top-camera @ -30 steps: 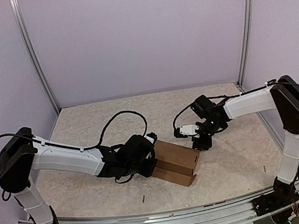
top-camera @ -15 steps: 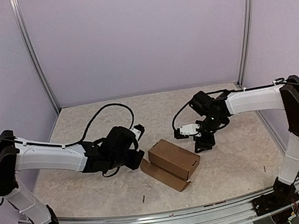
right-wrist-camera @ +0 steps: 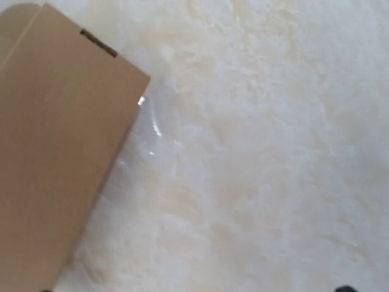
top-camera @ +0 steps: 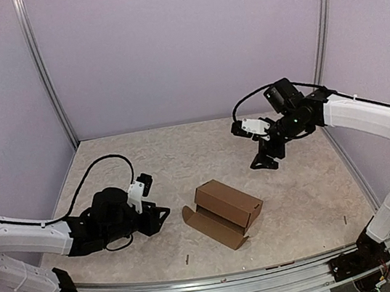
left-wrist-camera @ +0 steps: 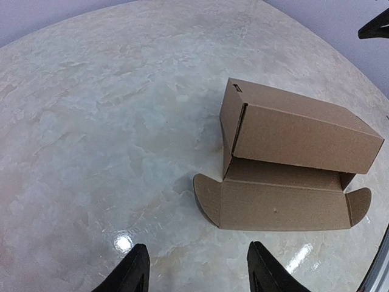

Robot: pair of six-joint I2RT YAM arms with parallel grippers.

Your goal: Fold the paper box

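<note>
The box (top-camera: 227, 211) is lying on the worktop (top-camera: 181, 148), near its middle and slightly toward six o'clock. The left tool (top-camera: 158, 214) is sitting low at the box's nine o'clock, near it but not touching; its fingers (left-wrist-camera: 135, 271) are standing apart, holding nothing. The right tool (top-camera: 264, 159) is hovering at the box's one o'clock, well apart from it, its jaws looking spread wide and gripping nothing. The box is showing plain brown cardboard, matte and smooth: a partly open rectangular body with crisp edges, and a long flap (left-wrist-camera: 282, 204) with rounded end tabs (left-wrist-camera: 206, 198) sticking out along one long side. The worktop is showing a pale, glossy, marbled surface.
</note>
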